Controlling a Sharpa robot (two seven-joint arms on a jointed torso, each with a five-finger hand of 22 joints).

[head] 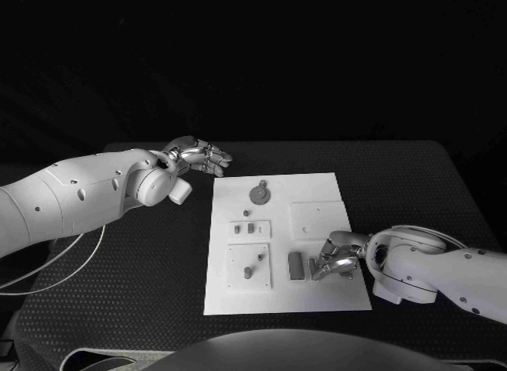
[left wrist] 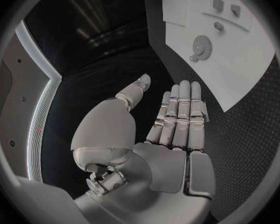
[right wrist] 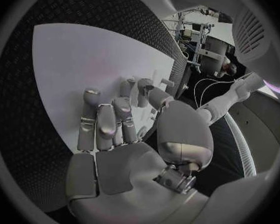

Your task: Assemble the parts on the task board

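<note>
The white task board [head: 321, 182] lies mid-table. On it are a round grey gear-like part [head: 259, 193], two small pieces [head: 246, 228] in a raised square, a square plate with a peg [head: 249, 267] and a dark bar [head: 295, 265]. My right hand [head: 341, 256] hovers over the board's near right area. Its fingertips are against a small grey part [head: 315, 267] beside the bar. In the right wrist view the right hand [right wrist: 121, 129] has thumb and one finger close together; whether they pinch the part is unclear. My left hand [head: 198, 158] hovers off the board's far left corner with straight, empty fingers [left wrist: 177, 114].
A raised blank square [head: 318, 215] sits on the board just beyond my right hand. The left wrist view shows the board [left wrist: 252, 69] with the gear part [left wrist: 202, 47] past my left fingertips. Black textured table [head: 153, 255] surrounds the board.
</note>
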